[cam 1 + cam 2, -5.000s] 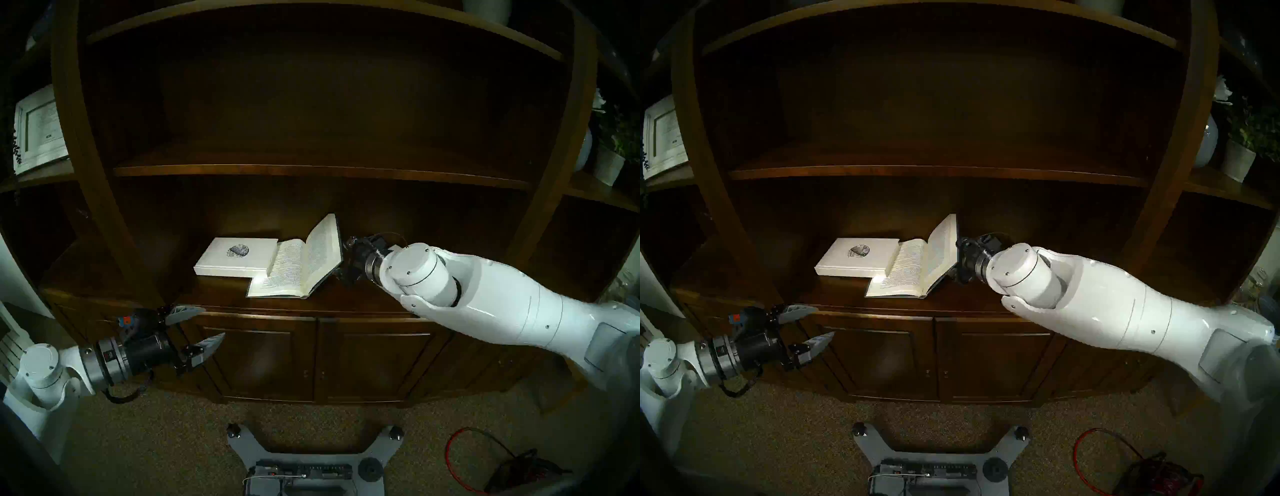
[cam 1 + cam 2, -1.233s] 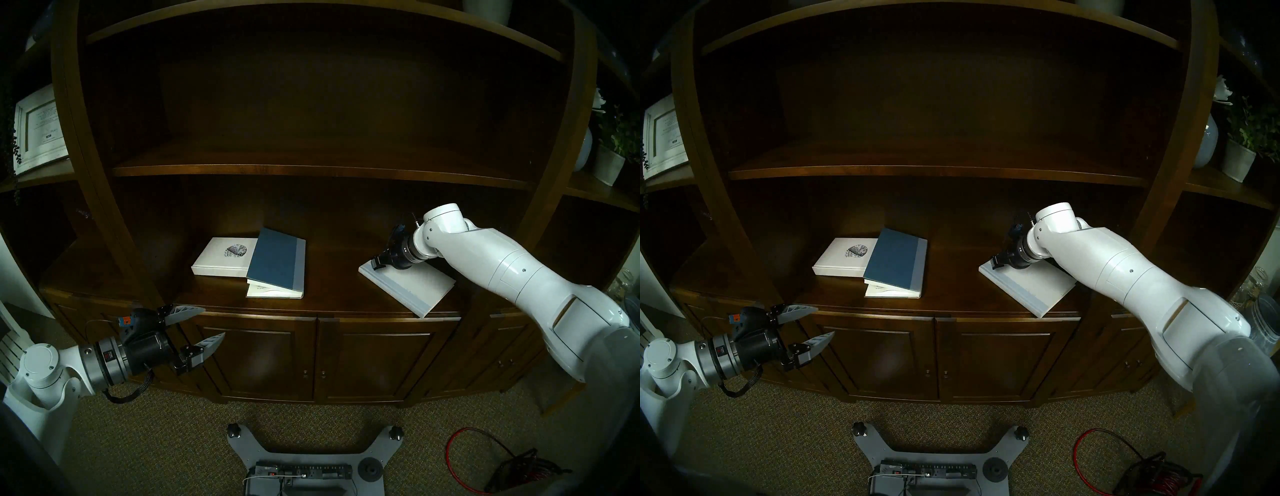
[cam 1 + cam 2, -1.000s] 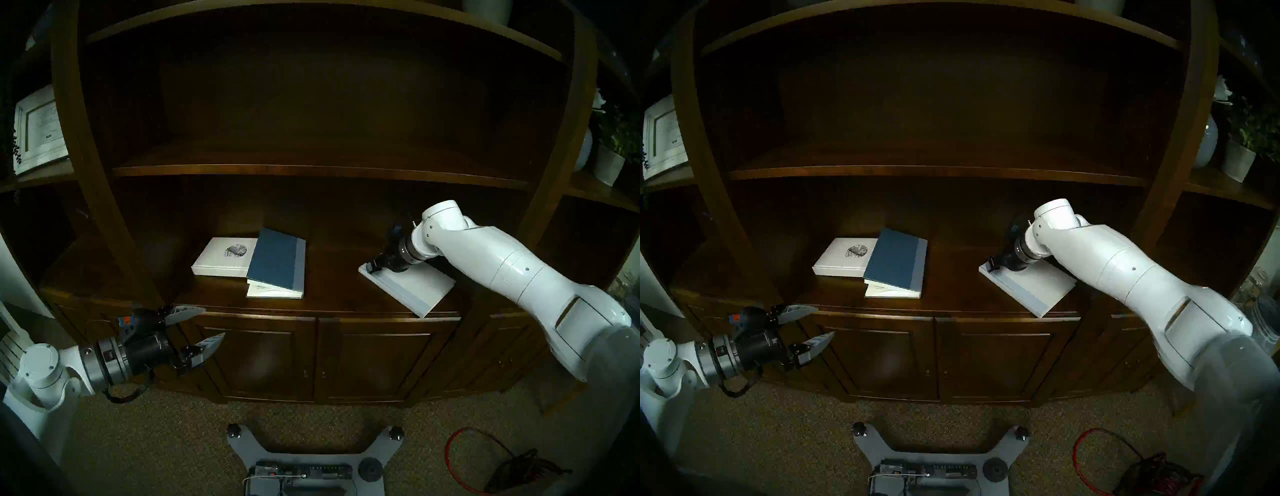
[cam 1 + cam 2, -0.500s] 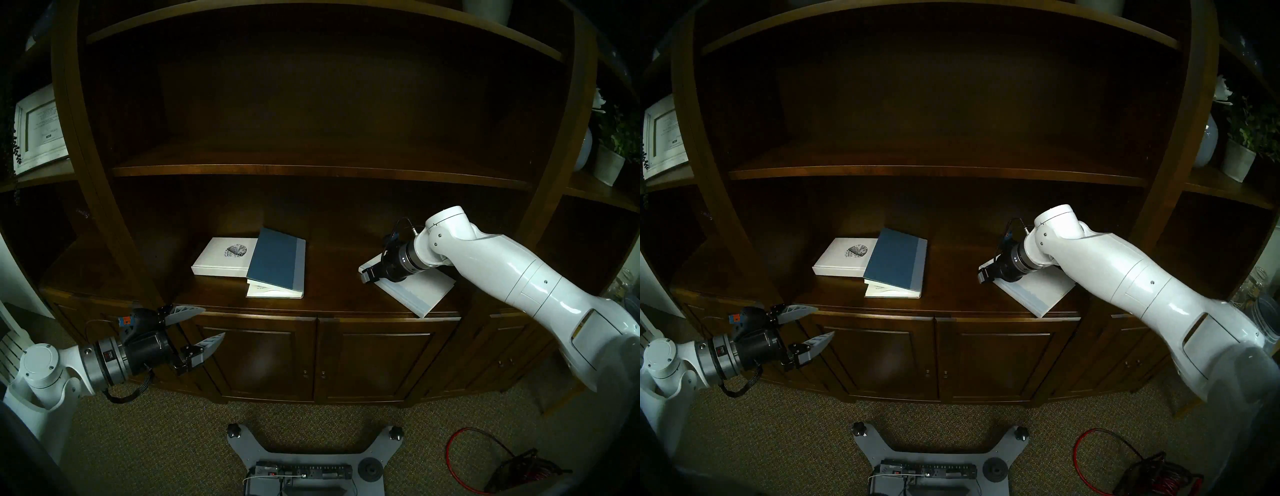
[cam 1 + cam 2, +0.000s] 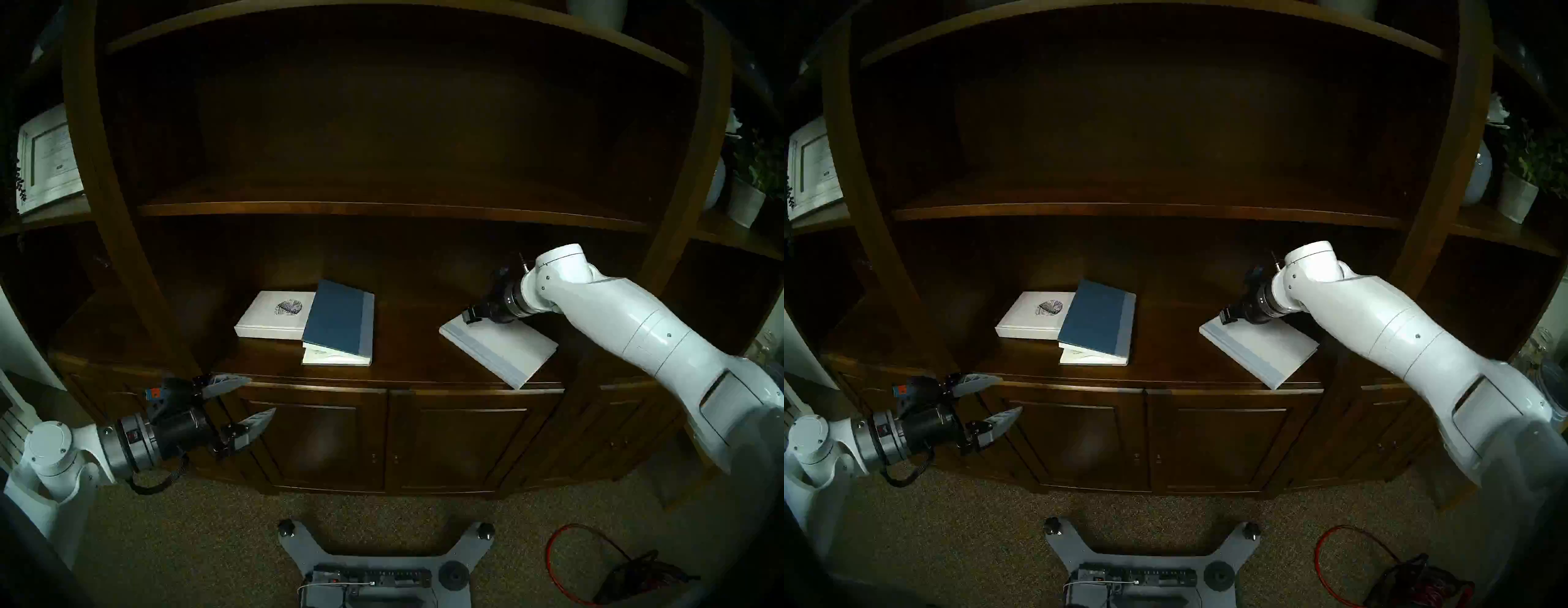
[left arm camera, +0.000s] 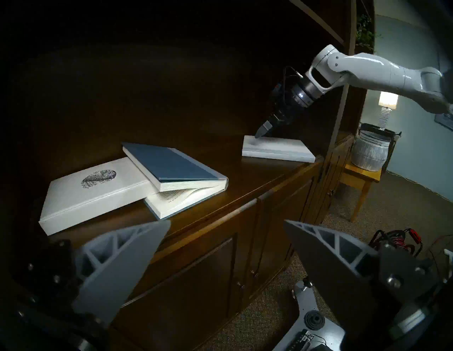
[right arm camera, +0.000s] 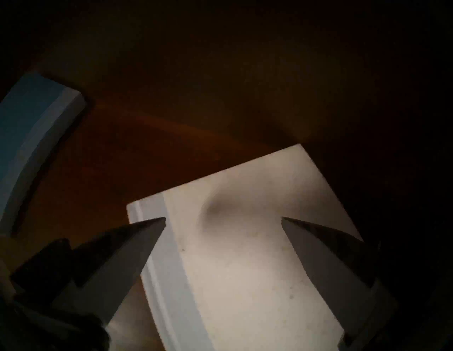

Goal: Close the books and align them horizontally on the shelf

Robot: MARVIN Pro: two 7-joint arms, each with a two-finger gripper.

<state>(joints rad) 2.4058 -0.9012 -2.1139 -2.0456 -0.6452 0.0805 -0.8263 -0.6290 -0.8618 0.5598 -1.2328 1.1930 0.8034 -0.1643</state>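
Books lie flat on the dark brown wooden shelf [image 5: 415, 369]; the blue book [image 5: 339, 318] leans on the speckled white book [image 5: 275, 314], so it gapes; the right gripper [image 7: 223, 220] hangs wide above the crooked plain white book [image 5: 500, 348], holding nothing; the left gripper [image 5: 242, 399] waits wide.

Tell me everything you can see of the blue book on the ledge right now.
The blue book is a hardcover with a pale grey spine strip and cream pages. It lies on the shelf, not fully shut: its upper half rests propped on the speckled white book, leaving a gap with printed pages showing. No gripper touches it.
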